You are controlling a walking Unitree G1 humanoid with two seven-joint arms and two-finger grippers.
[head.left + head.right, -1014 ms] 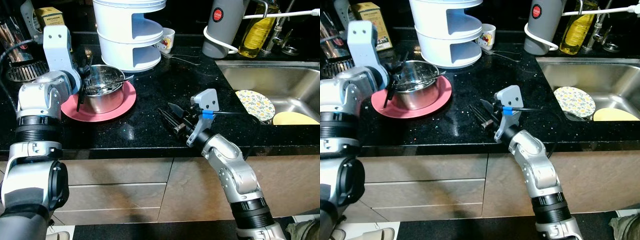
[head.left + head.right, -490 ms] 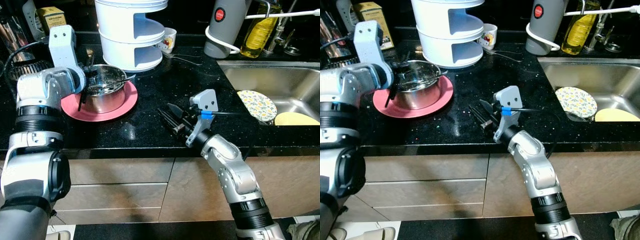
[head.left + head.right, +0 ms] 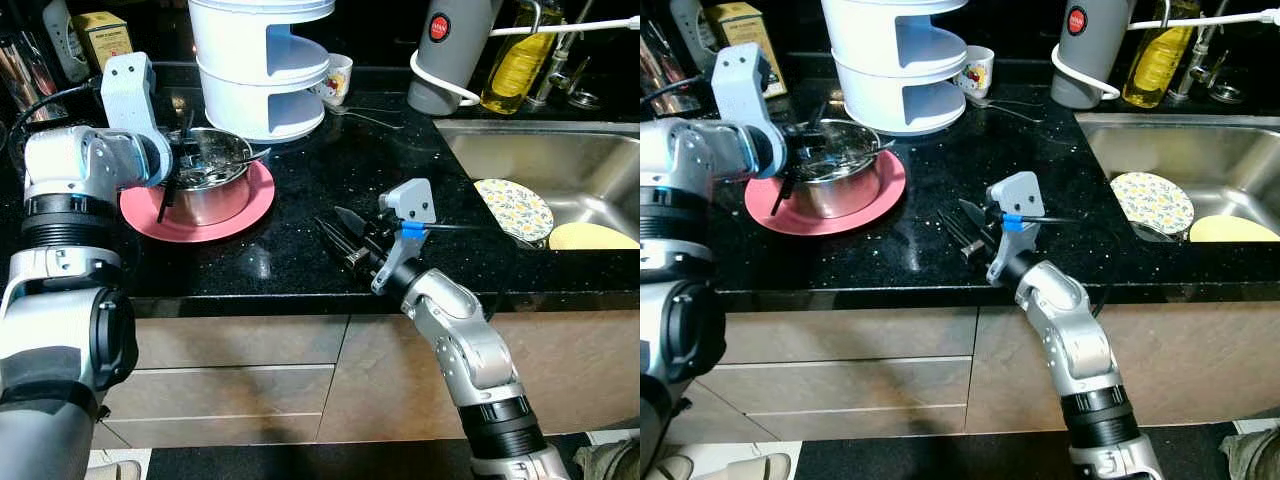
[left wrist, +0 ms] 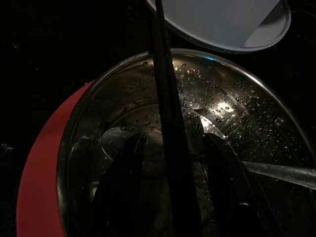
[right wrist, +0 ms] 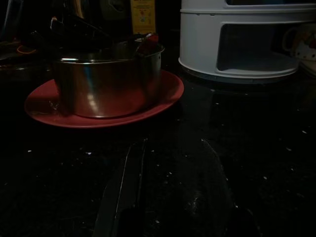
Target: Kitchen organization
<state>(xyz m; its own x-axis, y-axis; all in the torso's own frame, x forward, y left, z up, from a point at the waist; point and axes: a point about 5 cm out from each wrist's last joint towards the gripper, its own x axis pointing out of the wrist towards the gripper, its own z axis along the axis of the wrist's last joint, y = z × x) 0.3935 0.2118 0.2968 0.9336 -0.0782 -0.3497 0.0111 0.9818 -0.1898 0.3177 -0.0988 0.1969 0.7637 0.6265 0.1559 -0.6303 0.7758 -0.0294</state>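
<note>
Bare black counter (image 3: 300, 190) between red plate (image 3: 250, 205) and sink (image 3: 520, 150), white tiered container (image 3: 262, 70) crowding the steel pot (image 3: 205, 185) behind

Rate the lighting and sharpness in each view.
Head views: evenly lit and sharp, with glare on the black counter. Left wrist view: dim, highlights and droplets glint inside the steel pot, the near fingers blurred. Right wrist view: dark, with the fingers barely distinguishable from the counter.

Wet steel pot (image 3: 207, 186) upright on red plate (image 3: 245, 205), black counter (image 3: 300, 180)
</note>
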